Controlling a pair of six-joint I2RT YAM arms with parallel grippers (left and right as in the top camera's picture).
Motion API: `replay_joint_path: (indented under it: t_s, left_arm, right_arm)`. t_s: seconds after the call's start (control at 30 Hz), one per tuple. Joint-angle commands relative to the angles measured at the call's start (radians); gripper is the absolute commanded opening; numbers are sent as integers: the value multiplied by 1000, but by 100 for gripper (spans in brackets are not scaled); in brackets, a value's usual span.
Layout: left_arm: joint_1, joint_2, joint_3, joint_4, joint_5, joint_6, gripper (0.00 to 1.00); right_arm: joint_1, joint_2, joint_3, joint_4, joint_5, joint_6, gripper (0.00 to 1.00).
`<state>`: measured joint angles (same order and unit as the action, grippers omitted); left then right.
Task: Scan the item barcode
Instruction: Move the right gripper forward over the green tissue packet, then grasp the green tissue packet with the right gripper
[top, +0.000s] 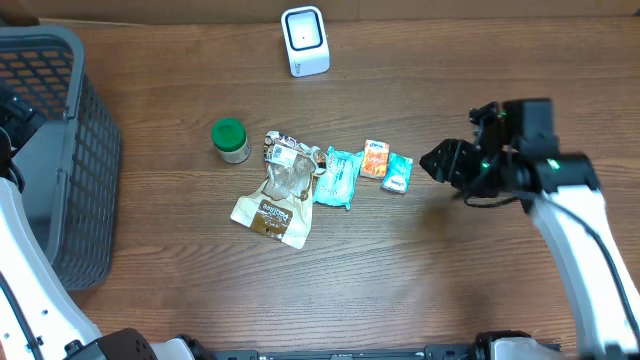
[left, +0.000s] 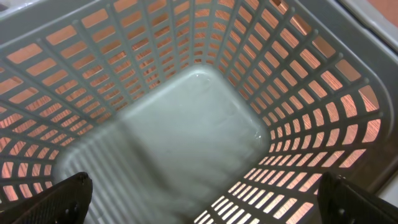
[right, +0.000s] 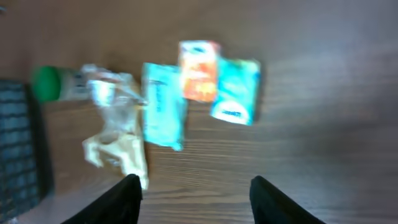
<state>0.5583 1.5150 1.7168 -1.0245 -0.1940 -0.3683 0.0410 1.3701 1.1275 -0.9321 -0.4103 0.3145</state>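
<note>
Several items lie in a row mid-table: a green-lidded jar (top: 231, 140), a clear and tan pouch (top: 277, 200), a long teal packet (top: 337, 177), an orange packet (top: 374, 159) and a small teal packet (top: 398, 171). The white scanner (top: 304, 40) stands at the far edge. My right gripper (top: 432, 160) hovers just right of the small teal packet (right: 236, 90), open (right: 194, 180) with only bare wood between its fingers. My left gripper (left: 202, 186) is open above the basket floor (left: 186, 137), holding nothing.
A grey slatted basket (top: 60, 150) fills the left end of the table; nothing shows inside it in the left wrist view. Bare wood lies in front of the items and to their right.
</note>
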Motion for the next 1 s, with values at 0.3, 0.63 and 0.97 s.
replay_joint_path:
  t_s: [0.3,0.63,0.97]
  left_arm:
    - [4,4,19,3,4,-21,100]
    - [4,4,19,3,4,-21,100]
    - [4,4,19,3,4,-21,100]
  right_arm:
    - [79,304,-9,111,39,158,55]
    - [103,425,-9,178,87,187,55]
    - [104,456,-23,235,106,152,45]
